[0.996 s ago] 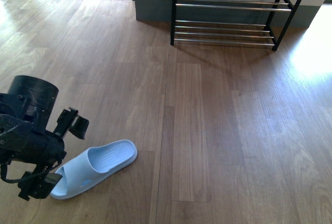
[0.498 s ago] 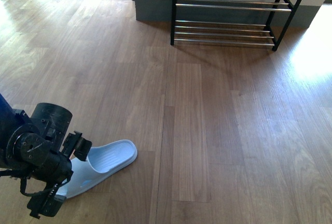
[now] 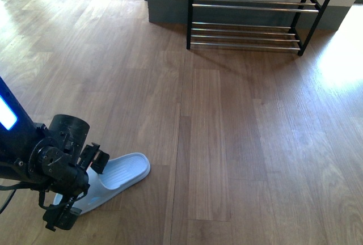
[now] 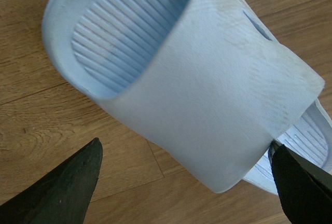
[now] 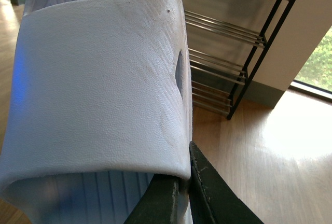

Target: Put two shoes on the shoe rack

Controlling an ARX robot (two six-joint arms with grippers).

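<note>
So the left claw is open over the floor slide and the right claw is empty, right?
No: the right claw is shut on a second slide, per the right wrist view. The left claw is open over the floor slide.

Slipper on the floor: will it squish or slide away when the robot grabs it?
Probably light: the slipper looks like moulded foam. Its strap is thick and arched, so it should bend a little, not flop. On the smooth floor it may skid if the open left end effector nudges it.
</note>
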